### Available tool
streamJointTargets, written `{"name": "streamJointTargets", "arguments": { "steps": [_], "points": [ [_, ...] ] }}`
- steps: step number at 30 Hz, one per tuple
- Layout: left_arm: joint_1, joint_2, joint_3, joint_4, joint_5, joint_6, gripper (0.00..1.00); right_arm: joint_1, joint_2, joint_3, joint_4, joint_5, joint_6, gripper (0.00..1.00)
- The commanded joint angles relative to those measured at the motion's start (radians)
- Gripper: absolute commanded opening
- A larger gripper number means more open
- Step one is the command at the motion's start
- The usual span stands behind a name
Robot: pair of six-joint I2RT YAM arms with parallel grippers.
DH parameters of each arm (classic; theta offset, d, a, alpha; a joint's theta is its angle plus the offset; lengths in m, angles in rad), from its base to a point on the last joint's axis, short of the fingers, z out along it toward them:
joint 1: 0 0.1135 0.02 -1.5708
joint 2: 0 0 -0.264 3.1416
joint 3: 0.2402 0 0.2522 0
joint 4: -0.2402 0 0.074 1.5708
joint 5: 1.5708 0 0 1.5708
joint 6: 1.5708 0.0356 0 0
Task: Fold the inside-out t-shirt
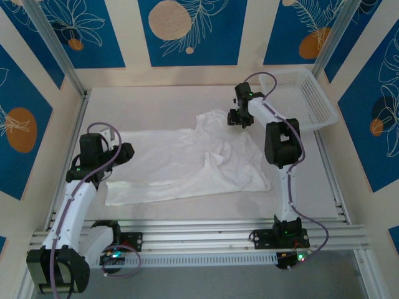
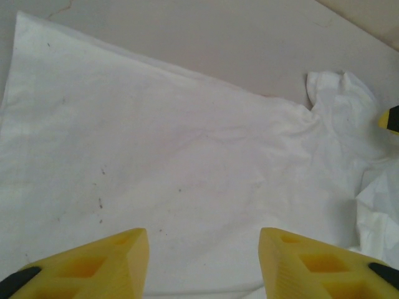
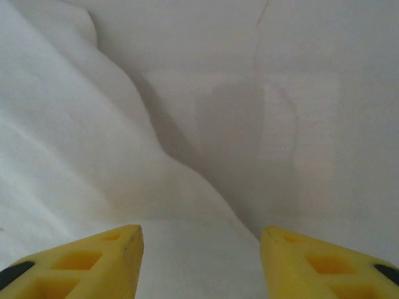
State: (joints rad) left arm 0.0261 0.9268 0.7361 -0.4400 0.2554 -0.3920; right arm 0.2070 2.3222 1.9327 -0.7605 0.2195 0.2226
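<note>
The white t-shirt (image 1: 181,162) lies spread across the middle of the table, smooth on its left half and rumpled toward the right, with a sleeve bunched at the far right corner. My left gripper (image 1: 128,151) hovers at the shirt's left edge, open, with flat cloth (image 2: 162,156) between and beyond its yellow fingers (image 2: 118,261). My right gripper (image 1: 239,119) hangs over the far sleeve, open, and a raised fold of cloth (image 3: 81,143) lies just beyond its fingers (image 3: 312,261). Neither gripper holds anything.
A white plastic mesh basket (image 1: 299,96) stands at the far right corner of the table, just behind the right arm. Aluminium rails (image 1: 206,233) run along the near edge. Bare table (image 1: 156,106) lies beyond the shirt.
</note>
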Motion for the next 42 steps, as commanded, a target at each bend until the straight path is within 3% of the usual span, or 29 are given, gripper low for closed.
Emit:
{"name": "streamJointTargets", "arguments": {
  "steps": [1,4,8,14,20,29,34,37,42],
  "points": [
    [0.000,0.011,0.039,-0.029,0.024,0.031,0.53,-0.012,0.027,0.042,-0.069,-0.079,-0.033,0.53],
    [0.001,0.029,0.048,-0.026,0.023,0.025,0.57,-0.015,0.061,0.075,-0.097,-0.092,-0.035,0.48],
    [0.001,0.092,0.078,-0.001,0.025,0.005,0.62,-0.029,0.083,0.127,-0.120,-0.148,-0.036,0.21],
    [0.004,0.336,0.218,-0.017,-0.076,-0.081,0.69,-0.031,-0.010,0.152,-0.121,-0.214,-0.046,0.00],
    [0.039,0.603,0.412,-0.026,-0.218,-0.138,0.69,-0.026,-0.212,-0.057,0.027,-0.201,-0.018,0.00],
    [0.097,0.979,0.690,-0.092,-0.302,-0.139,0.67,-0.026,-0.267,-0.175,0.083,-0.244,0.009,0.00],
    [0.139,1.114,0.807,-0.103,-0.250,-0.116,0.65,-0.023,-0.279,-0.215,0.124,-0.259,0.018,0.00],
    [0.151,1.165,0.860,-0.147,-0.280,-0.120,0.63,-0.022,-0.274,-0.221,0.124,-0.250,0.018,0.00],
    [0.172,1.209,0.889,-0.161,-0.245,-0.113,0.55,-0.024,-0.265,-0.221,0.120,-0.238,0.019,0.00]
  ]
}}
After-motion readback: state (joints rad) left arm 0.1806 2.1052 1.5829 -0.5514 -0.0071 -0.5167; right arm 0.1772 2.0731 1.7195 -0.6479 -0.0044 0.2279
